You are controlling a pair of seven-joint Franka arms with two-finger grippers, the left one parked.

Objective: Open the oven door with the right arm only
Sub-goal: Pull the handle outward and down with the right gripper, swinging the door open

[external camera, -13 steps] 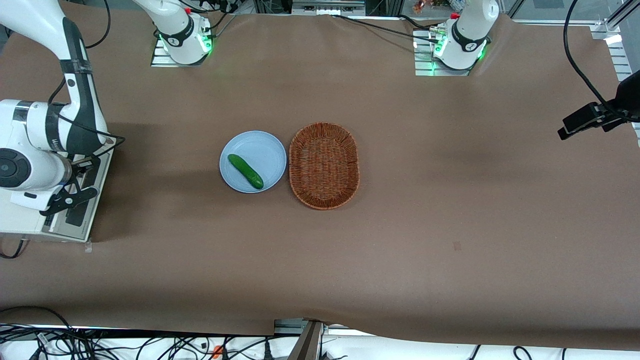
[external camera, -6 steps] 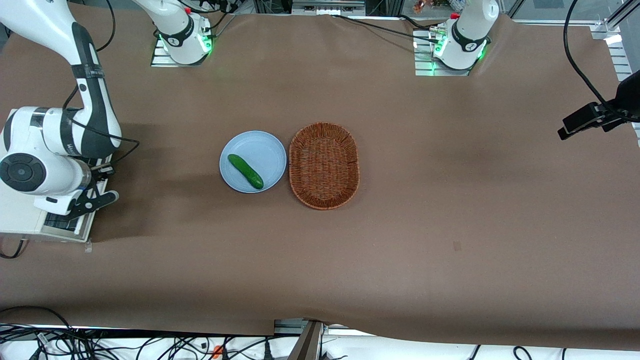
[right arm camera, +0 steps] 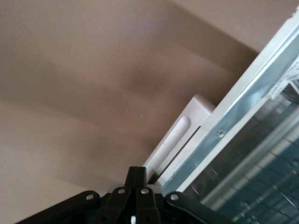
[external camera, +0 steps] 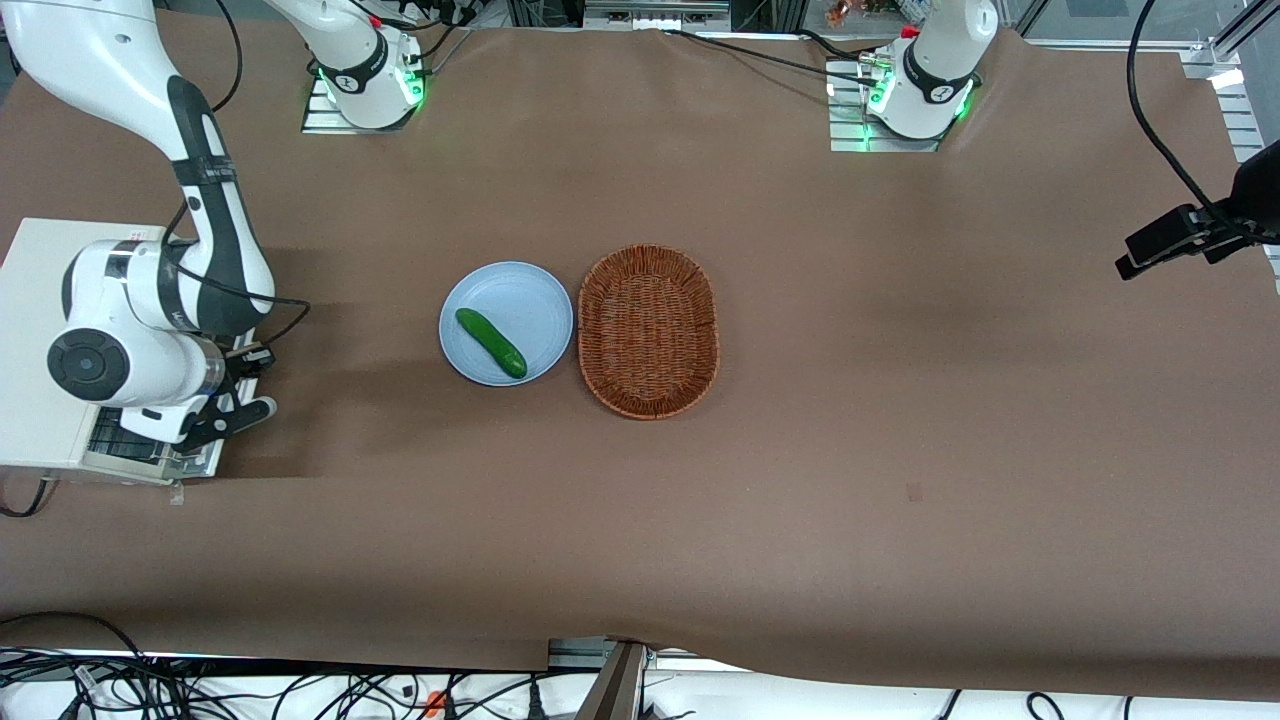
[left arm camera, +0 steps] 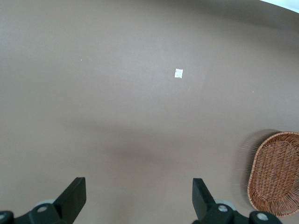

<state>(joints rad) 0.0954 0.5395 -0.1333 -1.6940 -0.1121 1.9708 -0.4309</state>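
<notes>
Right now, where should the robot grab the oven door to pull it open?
Grab the bar handle on the oven door's free edge, coming from in front of the oven. A gap shows between bar and door, so fingers could probably close around it. The gripper sits shut beside the handle.

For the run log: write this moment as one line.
stage: oven door partly open | gripper: shut, above door's handle edge | cucumber on plate | basket beside plate
</notes>
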